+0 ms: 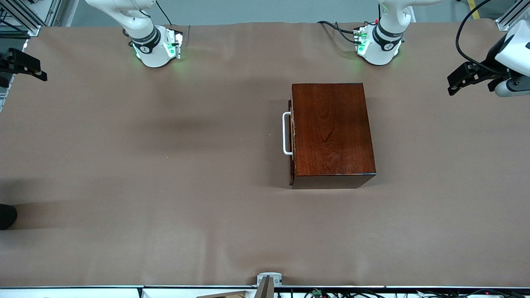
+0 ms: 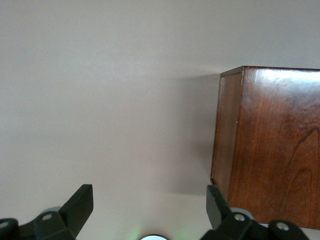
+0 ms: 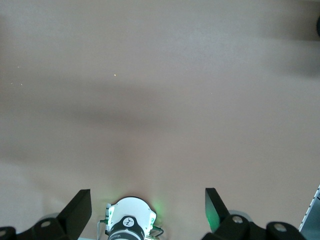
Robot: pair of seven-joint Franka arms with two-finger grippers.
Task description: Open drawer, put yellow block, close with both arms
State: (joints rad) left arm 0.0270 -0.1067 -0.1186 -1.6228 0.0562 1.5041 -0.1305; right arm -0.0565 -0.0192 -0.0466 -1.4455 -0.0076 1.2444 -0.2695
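Note:
The glossy mahogany box [image 1: 332, 131] stands on the brown table, toward the left arm's end. Its drawer [image 1: 291, 136] is pushed in, and the white U-shaped handle [image 1: 285, 133] faces the right arm's end. The box also shows in the left wrist view [image 2: 270, 150]. The yellow block is out of view. My left gripper [image 1: 457, 80] is open and empty, up over the table's edge at the left arm's end; it also shows in its wrist view [image 2: 148, 202]. My right gripper [image 1: 27, 66] is open and empty, over the table's edge at the right arm's end; it also shows in its wrist view [image 3: 148, 205].
The arm bases, right [image 1: 155, 45] and left [image 1: 379, 43], glow green. The right base shows in the right wrist view [image 3: 129, 222]. A dark round object [image 1: 6, 216] sits at the table's edge at the right arm's end. A camera mount [image 1: 268, 282] stands at the near edge.

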